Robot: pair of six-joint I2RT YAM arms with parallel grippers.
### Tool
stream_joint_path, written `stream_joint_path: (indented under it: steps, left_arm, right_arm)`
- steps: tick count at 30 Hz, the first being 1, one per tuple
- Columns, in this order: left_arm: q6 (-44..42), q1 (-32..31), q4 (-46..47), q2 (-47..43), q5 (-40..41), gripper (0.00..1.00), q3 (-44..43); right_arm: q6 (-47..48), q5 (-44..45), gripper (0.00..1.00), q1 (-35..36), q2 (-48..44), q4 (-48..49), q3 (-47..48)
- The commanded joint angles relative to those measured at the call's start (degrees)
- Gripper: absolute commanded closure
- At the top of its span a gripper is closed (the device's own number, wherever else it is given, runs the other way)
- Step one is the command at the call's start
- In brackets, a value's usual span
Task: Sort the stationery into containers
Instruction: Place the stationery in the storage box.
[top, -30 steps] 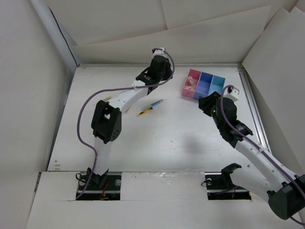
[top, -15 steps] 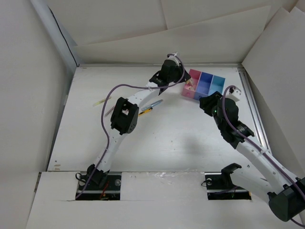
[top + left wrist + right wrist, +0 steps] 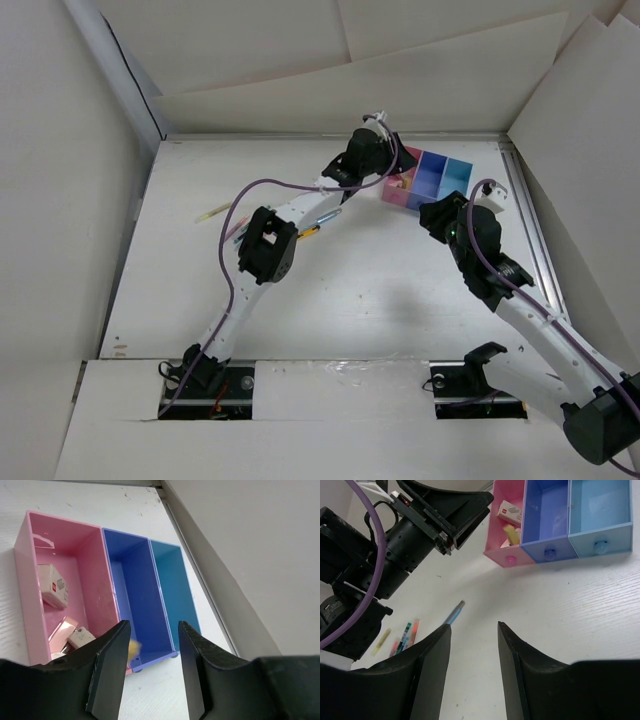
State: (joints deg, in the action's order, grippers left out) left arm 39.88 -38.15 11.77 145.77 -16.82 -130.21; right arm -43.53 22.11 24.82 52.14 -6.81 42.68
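Lying in pink bin (image 3: 75,565); eraser (image 3: 54,585) label illegible

The left arm reaches far forward; the left gripper (image 3: 151,632) tilts down, 2 fingers apart — nothing between. The right gripper (image 3: 473,632), just right of it and nearer the bases, gapes too — empty.

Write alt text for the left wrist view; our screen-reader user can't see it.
The left gripper hangs open over a joined row: a pink bin holding small eraser blocks, then a dark blue bin and a light blue bin, both apparently empty.
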Motion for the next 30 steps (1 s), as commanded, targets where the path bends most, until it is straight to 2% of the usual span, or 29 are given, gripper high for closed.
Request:
stream_joint_path:
  steps: [1, 7, 10, 11, 12, 15, 16, 18, 19, 20, 23, 25, 27, 30]
  left_arm:
    - [0.29, 0.27, 3.44, -1.19, -0.06, 0.59, -1.62]
    - [-0.24, 0.27, 3.44, -1.81, 0.56, 0.58, -1.62]
    - [-0.85, 0.27, 3.44, -4.79, 2.13, 0.63, 1.44]
    - [-0.85, 0.27, 4.04, -6.28, 2.75, 0.64, 3.37]
    - [-1.38, 1.40, 4.05, -10.03, 3.89, 0.70, 7.91]
    - [-1.38, 3.51, 7.01, -18.48, 5.83, 0.77, 18.55]
    - [-1.38, 5.26, 8.95, -25.99, 6.44, 0.78, 28.86]
    - [-1.90, 6.86, 14.56, -34.90, 10.03, 0.78, 40.50]
    - [-1.91, 7.47, 15.73, -43.82, 12.31, 0.78, 51.44]
    - [-2.78, 7.48, 16.61, -48.09, 17.03, 0.78, 56.42]
    - [-4.02, 7.48, 15.92, -61.78, 23.57, 0.78, 71.17]
    - [-3.41, 7.48, 13.56, -66.83, 27.62, 0.78, 77.01]
    - [-1.91, 7.48, 13.02, -72.89, 29.12, 0.78, 84.98]
    - [-0.42, 8.00, 9.34, -79.21, 30.96, 0.77, 91.86]
  right_arm:
    - [-0.07, 0.57, 0.52, -0.21, -0.90, 2.68, 0.92]
    - [-0.07, 0.57, 0.52, -0.21, -0.90, 2.68, 0.92]
    - [-0.07, 0.05, 0.52, -0.21, -0.90, 2.68, 0.40]
    - [-0.07, -0.48, 0.56, -0.21, -0.90, 2.68, 0.39]
    - [-0.07, -1.27, 0.66, -0.21, -0.90, 2.68, 0.39]
    - [-0.07, -3.12, 0.79, -0.21, 0.06, 3.20, 0.91]
    - [0.46, -3.99, 0.83, -0.21, 0.68, 3.20, 0.92]
    - [0.46, -6.02, 0.86, 0.49, 3.30, 3.20, 1.61]
    - [0.98, -6.55, 0.92, 1.02, 4.62, 3.73, 2.40]
    - [0.99, -6.55, 0.94, 1.54, 5.86, 3.73, 3.02]
    - [2.04, -6.55, 1.00, 5.23, 11.13, 3.73, 5.13]
    - [2.04, -5.33, 1.00, 8.22, 13.85, 3.73, 6.80]
    - [2.04, -5.32, 1.00, 9.80, 18.42, 3.73, 8.29]
    - [2.04, -5.32, 1.00, 13.40, 25.62, 3.73, 11.98]
